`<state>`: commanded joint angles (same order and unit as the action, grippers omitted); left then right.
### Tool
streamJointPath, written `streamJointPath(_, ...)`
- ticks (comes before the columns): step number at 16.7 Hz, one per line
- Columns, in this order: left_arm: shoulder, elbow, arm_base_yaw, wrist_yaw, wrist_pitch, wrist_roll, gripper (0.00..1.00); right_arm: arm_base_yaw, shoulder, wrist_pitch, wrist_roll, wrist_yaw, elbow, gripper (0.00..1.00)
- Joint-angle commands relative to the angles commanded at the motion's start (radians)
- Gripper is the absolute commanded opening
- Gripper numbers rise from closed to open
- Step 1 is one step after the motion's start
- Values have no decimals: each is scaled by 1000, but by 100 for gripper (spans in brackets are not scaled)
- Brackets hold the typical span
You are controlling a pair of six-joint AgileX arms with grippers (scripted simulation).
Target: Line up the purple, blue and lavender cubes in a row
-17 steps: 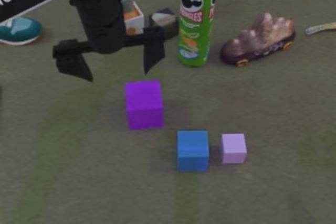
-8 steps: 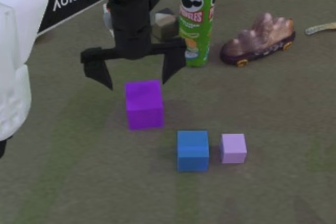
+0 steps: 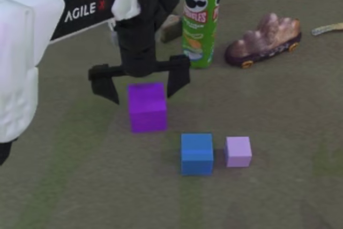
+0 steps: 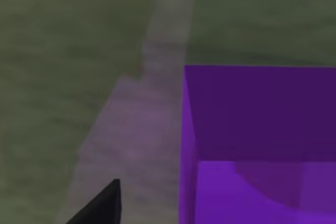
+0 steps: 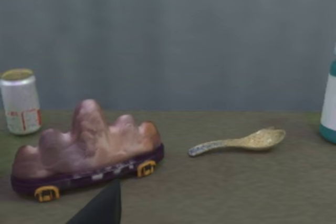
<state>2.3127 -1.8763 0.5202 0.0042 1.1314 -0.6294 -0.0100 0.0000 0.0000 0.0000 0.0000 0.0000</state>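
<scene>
Purple cube [image 3: 146, 106] sits between the left gripper's [image 3: 140, 83] widely spread fingers, untouched.

You're looking at matte purple cube [image 3: 146, 106], blue cube [image 3: 196, 154] and lavender cube [image 3: 238, 151] sitting on rough, cloth-like table [image 3: 278, 132]; green can [image 3: 201, 20] is showing gloss.

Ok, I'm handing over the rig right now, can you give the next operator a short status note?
Left gripper: open, above the far edge of the purple cube, fingers straddling it, not gripping.
Right arm: not seen from above; its wrist camera faces the far right of the table.
Blue cube and lavender cube: side by side, a small gap between.
Done: those two are lined up.
Left: the purple cube sits farther back and to the left of them; bring it into the row.
</scene>
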Motion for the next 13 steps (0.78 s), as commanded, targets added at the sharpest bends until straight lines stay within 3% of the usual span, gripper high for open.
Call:
streamJointPath(4, 37, 100, 1, 0, -137, -1, 100, 0, 0, 0, 0, 0, 0, 100)
streamJointPath(9, 41, 110, 1, 0, -149, -1, 100, 0, 0, 0, 0, 0, 0, 100)
streamJointPath(13, 41, 110, 1, 0, -149, -1, 70, 0, 0, 0, 0, 0, 0, 100)
